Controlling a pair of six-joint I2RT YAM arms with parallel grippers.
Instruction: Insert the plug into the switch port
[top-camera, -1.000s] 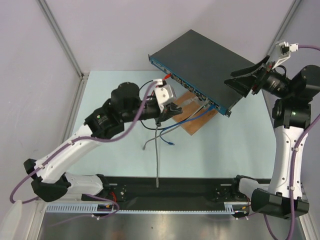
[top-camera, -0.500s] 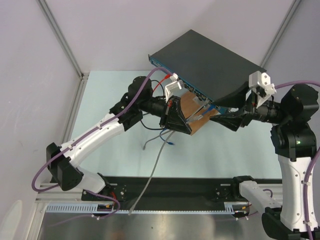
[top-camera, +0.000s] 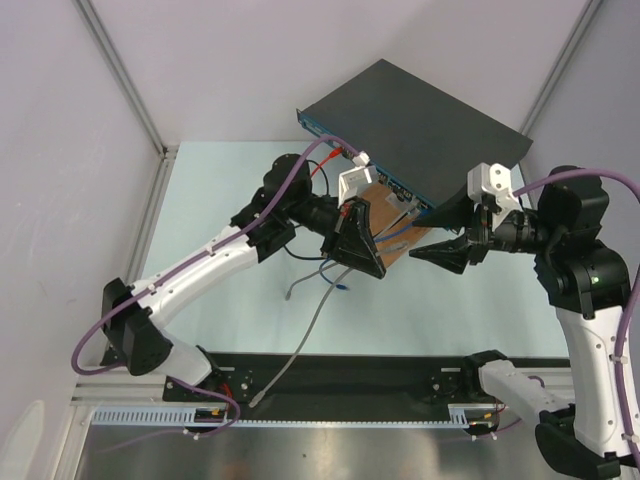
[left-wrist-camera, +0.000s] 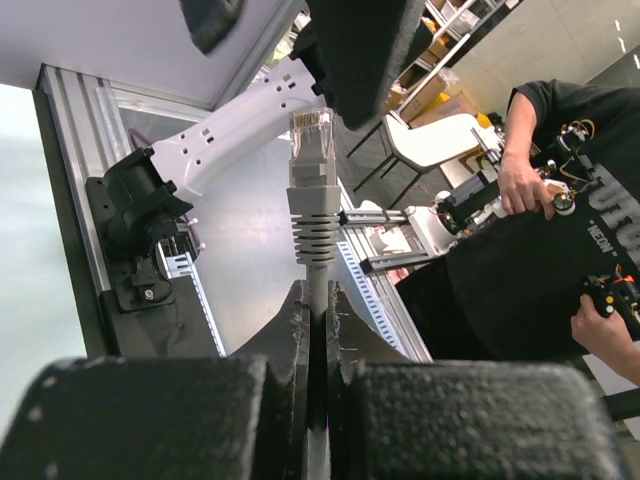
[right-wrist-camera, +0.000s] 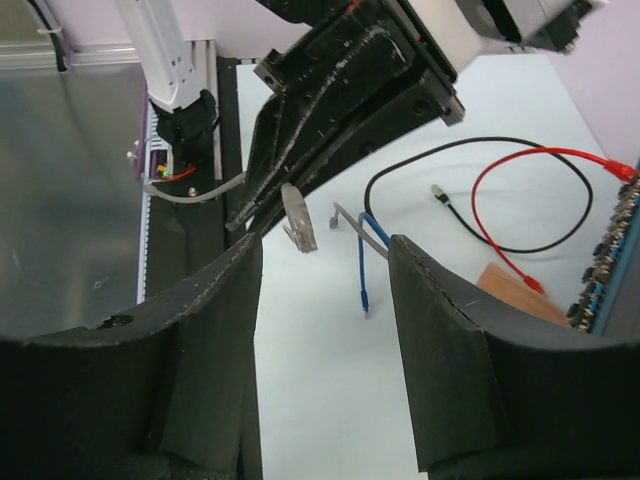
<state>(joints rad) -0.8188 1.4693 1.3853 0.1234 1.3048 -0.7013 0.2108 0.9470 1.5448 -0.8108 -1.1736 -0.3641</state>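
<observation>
**Surface and room.** A pale blue-green table (top-camera: 220, 290), matt and smooth, is standing between plain lilac-white walls (top-camera: 250, 60) with an aluminium post (top-camera: 120, 75) at the corner. Beyond its near edge a person (left-wrist-camera: 520, 270) in a black shirt is gripping hand controls.

**Objects.** The switch (top-camera: 420, 125), a flat black metal box with a thin blue socket strip, is lying diagonally at the far right of the table. A brown wooden board (top-camera: 398, 232) is showing just before its front. A thin blue lead (right-wrist-camera: 362, 265) and a red lead (right-wrist-camera: 545, 150) are curling loosely on the surface.

**Arms.** The left gripper (left-wrist-camera: 317, 300), its rough black pads pressed together, is pinching the grey cable (left-wrist-camera: 318, 280) just behind the ribbed boot of the clear plastic plug (left-wrist-camera: 311, 135). The plug is hanging in the air before the board, apart from the switch. The right gripper (right-wrist-camera: 325, 260) is facing it, its curved fingers (right-wrist-camera: 200, 340) standing apart and the plug lying just beyond their tips, ungripped.
</observation>
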